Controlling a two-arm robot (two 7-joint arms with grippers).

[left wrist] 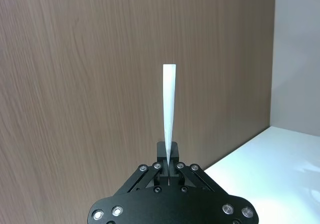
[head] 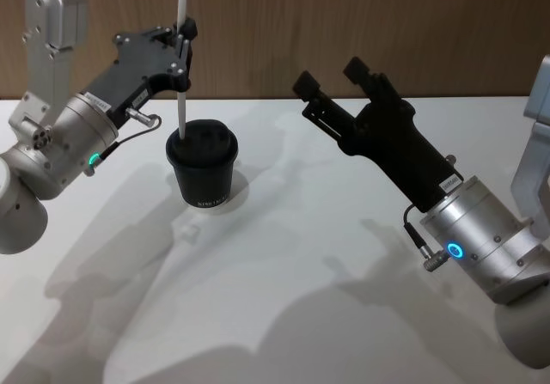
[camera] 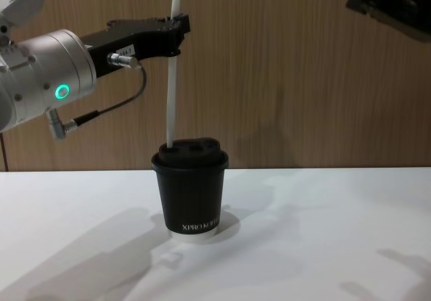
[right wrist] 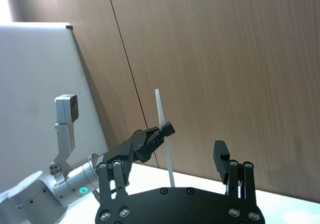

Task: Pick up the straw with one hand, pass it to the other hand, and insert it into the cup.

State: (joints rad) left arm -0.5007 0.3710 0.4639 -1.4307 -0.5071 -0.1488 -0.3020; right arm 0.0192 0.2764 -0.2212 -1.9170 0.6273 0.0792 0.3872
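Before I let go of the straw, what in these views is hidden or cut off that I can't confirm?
- Straw top: cut off by the upper edge in the head and chest views.
- Straw's lower tip: at the cup lid, but whether it has entered the lid hole is too small to tell in both views.
- Right gripper: mostly cut off by the chest view's top edge.
- Left gripper contact: its own jaws hide the pinch point in the left wrist view.

A white table (head: pixel 344 315) stands before a wood-panelled wall (head: pixel 344 23).
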